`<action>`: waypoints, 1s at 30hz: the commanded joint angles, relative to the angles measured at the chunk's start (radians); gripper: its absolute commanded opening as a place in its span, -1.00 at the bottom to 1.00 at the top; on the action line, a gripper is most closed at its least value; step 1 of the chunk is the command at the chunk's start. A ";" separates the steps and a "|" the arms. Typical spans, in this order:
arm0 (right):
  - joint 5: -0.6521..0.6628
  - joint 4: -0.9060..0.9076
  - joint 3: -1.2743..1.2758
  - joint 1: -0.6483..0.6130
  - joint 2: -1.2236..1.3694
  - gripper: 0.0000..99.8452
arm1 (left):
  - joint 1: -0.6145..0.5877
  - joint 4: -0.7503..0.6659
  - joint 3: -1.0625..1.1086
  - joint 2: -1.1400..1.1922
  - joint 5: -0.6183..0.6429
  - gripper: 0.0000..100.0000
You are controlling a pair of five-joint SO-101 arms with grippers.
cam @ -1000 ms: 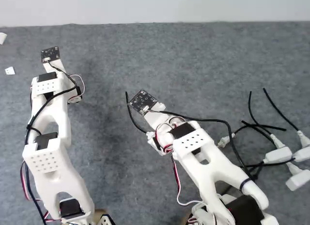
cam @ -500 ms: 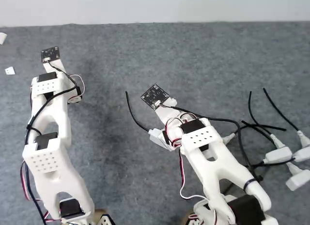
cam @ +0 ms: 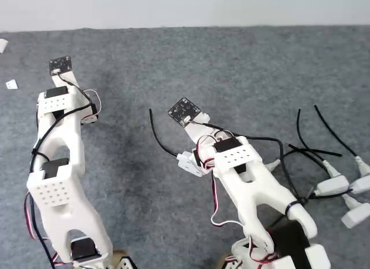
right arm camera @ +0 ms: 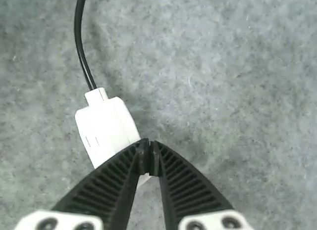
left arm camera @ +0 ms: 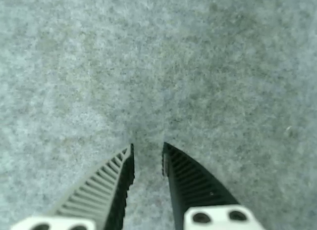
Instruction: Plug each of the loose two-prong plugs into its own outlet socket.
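Observation:
A white outlet socket (right arm camera: 106, 128) lies on the grey carpet with its black cord (right arm camera: 81, 42) running away from it. My right gripper (right arm camera: 148, 147) is shut, its tips meeting at the socket's near corner, and one finger covers part of the socket body. From above, this socket (cam: 188, 163) sits just left of the right arm (cam: 243, 170). My left gripper (left arm camera: 147, 148) hovers over bare carpet, slightly open with nothing between its fingers. The left arm (cam: 58, 107) stands at the far left.
Several white plug and socket pieces (cam: 332, 185) (cam: 355, 214) on tangled black cords (cam: 312, 150) lie at the right edge. Two small white scraps (cam: 11, 84) rest at the far left. A pale wall borders the carpet at the back.
The right arm's wrist swung to the right and slightly away from the base, over the white socket. The socket shifted a little. The left arm kept still.

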 commanded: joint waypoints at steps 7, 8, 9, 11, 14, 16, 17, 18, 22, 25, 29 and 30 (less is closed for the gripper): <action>0.011 -0.042 -0.008 0.054 0.018 -0.98 | -0.003 -0.014 -0.050 -0.006 -0.002 -0.82; 0.011 -0.042 -0.008 0.056 0.016 -0.98 | -0.003 -0.012 -0.050 -0.006 -0.002 -0.82; 0.011 -0.044 -0.005 0.064 0.010 -0.98 | -0.002 -0.012 -0.048 -0.006 -0.002 -0.82; 0.009 -0.050 -0.006 0.077 0.007 -0.98 | -0.002 -0.012 -0.047 -0.006 -0.002 -0.82; -0.051 -0.087 -0.003 0.111 -0.015 -0.98 | 0.002 -0.012 -0.045 -0.011 0.000 -0.82; -0.101 -0.111 0.011 0.125 -0.048 -0.98 | 0.011 -0.017 -0.035 -0.012 0.015 -0.82; -0.121 -0.125 0.026 0.140 -0.070 -0.98 | 0.014 -0.018 -0.031 -0.014 0.044 -0.82; -0.140 -0.153 0.043 0.156 -0.091 -0.98 | 0.021 -0.009 -0.028 -0.014 0.066 -0.80; -0.209 -0.242 0.115 0.213 -0.179 -0.98 | 0.083 0.060 0.012 -0.064 0.117 -0.55; -0.221 -0.260 0.141 0.223 -0.216 -0.98 | 0.115 0.052 0.137 -0.190 0.167 -0.35; -0.209 -0.254 0.158 0.216 -0.232 -0.98 | 0.187 -0.084 0.460 -0.446 0.140 -0.33; -0.190 -0.234 0.160 0.205 -0.239 -0.98 | 0.192 -0.135 0.550 -0.531 0.129 -0.33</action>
